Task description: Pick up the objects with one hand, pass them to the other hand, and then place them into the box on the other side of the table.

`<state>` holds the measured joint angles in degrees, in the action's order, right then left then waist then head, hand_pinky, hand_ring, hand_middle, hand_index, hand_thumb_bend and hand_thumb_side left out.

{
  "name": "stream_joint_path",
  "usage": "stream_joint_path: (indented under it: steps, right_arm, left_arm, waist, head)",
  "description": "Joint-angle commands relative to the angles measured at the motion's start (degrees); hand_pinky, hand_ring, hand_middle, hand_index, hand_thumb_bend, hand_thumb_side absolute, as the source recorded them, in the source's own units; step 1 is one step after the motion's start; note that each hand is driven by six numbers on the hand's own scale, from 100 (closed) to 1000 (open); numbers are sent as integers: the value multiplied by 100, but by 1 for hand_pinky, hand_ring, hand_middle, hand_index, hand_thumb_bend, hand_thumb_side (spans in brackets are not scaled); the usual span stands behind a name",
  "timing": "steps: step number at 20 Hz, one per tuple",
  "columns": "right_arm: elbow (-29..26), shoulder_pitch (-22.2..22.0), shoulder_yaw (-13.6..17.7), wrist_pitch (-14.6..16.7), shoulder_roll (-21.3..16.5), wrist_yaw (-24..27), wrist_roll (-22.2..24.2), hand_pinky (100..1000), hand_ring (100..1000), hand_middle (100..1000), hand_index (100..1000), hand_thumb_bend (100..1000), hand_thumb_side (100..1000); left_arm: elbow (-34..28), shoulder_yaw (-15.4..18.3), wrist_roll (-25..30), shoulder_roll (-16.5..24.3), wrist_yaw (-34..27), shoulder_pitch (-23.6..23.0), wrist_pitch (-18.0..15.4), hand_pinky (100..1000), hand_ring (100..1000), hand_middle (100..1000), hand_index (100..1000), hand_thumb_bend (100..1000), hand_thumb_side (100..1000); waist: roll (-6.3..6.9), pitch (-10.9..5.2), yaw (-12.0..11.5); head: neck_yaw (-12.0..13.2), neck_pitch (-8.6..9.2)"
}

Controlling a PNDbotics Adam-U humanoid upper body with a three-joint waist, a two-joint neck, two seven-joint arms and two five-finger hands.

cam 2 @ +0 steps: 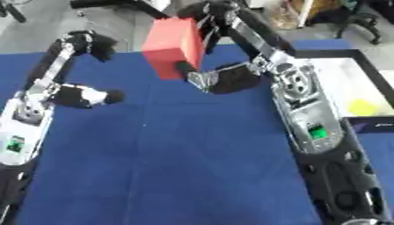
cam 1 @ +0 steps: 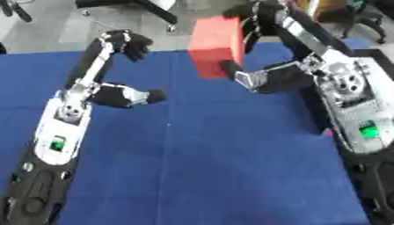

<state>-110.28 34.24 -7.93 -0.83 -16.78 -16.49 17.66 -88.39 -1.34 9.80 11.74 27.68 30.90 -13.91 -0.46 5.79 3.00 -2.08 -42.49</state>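
While the right hand (cam 1: 258,66) has the red block (cam 1: 217,46) clamped between thumb below and fingers up behind, the block sits lifted over the far middle of the blue table (cam 1: 208,167), w/ its long axis roughly upright, tilted a bit.

Left hand (cam 1: 119,66) holds nothing: fingers apart, bent at the tips, thumb stuck out toward the centre, palm turned to the block. It hangs to the block's left, near but w/ a clear gap of blue cloth between them.

Key relation: block lies to the right of the left hand and somewhat farther from the robot. Its free face, the left and front sides, points at the left hand; the right hand covers the right side and bottom edge. So the pass is prob. already done, right hand taking the block to the box.

A white-floored box w/ black rim (cam 2: 362,74) shows at the right edge, w/ something yellow (cam 2: 362,107) in it. Box on the right side is partly in view, but can't tell from this where or how far the block must go after handover.
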Motion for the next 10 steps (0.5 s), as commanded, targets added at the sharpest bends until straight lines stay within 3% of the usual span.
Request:
stream_joint_path:
  steps: [1, 3, 5, 10]
  right_arm:
    - [-310, -20, 367, -119, -551, 301, -270, 537, 434, 272, 272, 100, 100]
    - [-159, -160, 685, -24, -972, 240, -619, 557, 442, 274, 275, 100, 100]
    - [466, -221, 932, 224, -1371, 167, -1005, 564, 448, 277, 280, 100, 100]
    - [3160, 114, 1249, 913, -2047, 434, -1666, 557, 444, 281, 289, 100, 100]
  left_arm:
    - [-47, 254, -150, 230, -44, -41, 188, 559, 557, 557, 734, 825, 585]
    - [-24, 439, -268, 364, -75, -269, 308, 556, 555, 556, 733, 823, 580]
    - [-75, 590, -363, 466, -130, -550, 387, 554, 554, 554, 731, 823, 579]
    - [-470, 823, -521, 429, -260, -1121, 473, 551, 549, 547, 726, 813, 581]
  waist:
    - [-67, -172, -21]
    - [-36, -170, -55]
    - [10, -172, -108]
    - [121, -189, -337]
  head:
    - [-163, 124]
    - [-351, 181]
    - [-552, 237]
    - [-992, 361]
